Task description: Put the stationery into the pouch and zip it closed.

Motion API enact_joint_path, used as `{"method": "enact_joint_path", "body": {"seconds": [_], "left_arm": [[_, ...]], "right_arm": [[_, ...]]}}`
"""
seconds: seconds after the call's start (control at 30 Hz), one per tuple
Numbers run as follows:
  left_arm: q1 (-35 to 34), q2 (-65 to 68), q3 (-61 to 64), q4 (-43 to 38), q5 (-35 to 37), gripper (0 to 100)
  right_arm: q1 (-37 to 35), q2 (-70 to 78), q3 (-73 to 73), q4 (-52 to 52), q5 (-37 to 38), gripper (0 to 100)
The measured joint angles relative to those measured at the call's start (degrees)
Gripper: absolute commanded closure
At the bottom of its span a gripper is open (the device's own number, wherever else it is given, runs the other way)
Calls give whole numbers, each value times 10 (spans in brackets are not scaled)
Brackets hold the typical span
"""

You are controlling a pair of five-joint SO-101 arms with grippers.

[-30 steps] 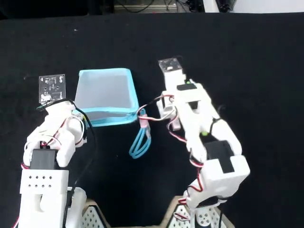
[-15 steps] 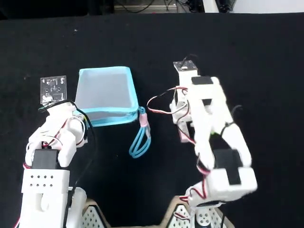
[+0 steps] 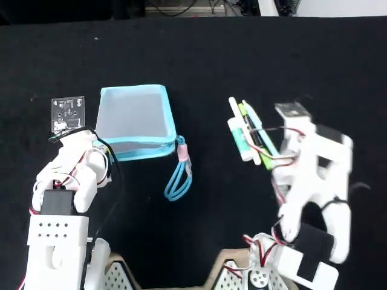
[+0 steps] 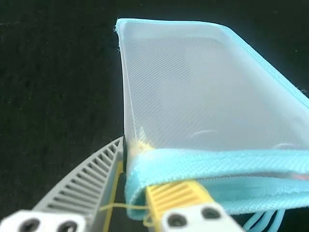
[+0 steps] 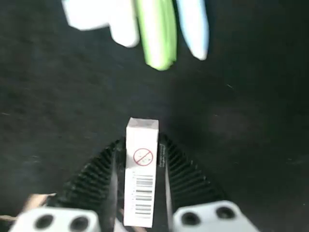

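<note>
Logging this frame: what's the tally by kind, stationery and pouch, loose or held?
Pouch: 1, held by the left end effector
Pens: 3, lying together: white pen, green pen, blue pen
White stick with a teal band: 1, lying by the pens
Small white box: 1, in the right end effector
Total: 6

white box | red crossed-circle sign, barcode | no readable words
</note>
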Motion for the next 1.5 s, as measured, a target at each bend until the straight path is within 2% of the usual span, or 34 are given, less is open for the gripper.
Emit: {"method": "enact_joint_path", "body": {"seconds": [0.13, 0.23, 0.33, 0.43, 0.53, 0.8, 1.13, 1.5], "left_arm": [[1, 0, 0, 0, 0, 970], [1, 0, 0, 0, 0, 970], [1, -4, 8, 0, 0, 970], [1, -4, 10, 0, 0, 970], [1, -4, 10, 0, 0, 970], [1, -4, 10, 0, 0, 970], [1, -4, 10, 0, 0, 970], [1, -4, 10, 0, 0, 970]], "right_arm": [[82, 0, 35, -73, 42, 864], [105, 0, 53, -90, 94, 818], [113, 0, 65, -91, 139, 819], [114, 0, 68, -91, 149, 819], [114, -3, 67, -81, 150, 819], [114, -4, -9, 28, 154, 818], [114, -4, -10, 37, 154, 818], [114, -4, 84, -149, 154, 818]]}}
